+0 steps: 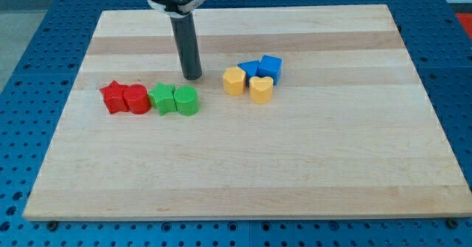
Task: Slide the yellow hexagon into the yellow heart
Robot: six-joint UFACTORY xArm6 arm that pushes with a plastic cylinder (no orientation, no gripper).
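The yellow hexagon (pixel 234 81) sits near the board's middle, just left of the yellow heart (pixel 260 89). The two look to be touching or nearly so. My tip (pixel 192 77) rests on the board to the left of the yellow hexagon, with a gap between them, and just above the green blocks. The rod rises straight up from it to the view's top.
Two blue blocks (pixel 250 69) (pixel 270 67) stand right behind the yellow pair. A green star (pixel 162 99) and green cylinder (pixel 186 100) lie below my tip. A red star (pixel 114 97) and red cylinder (pixel 137 99) sit to their left. The wooden board (pixel 295 166) lies on a blue table.
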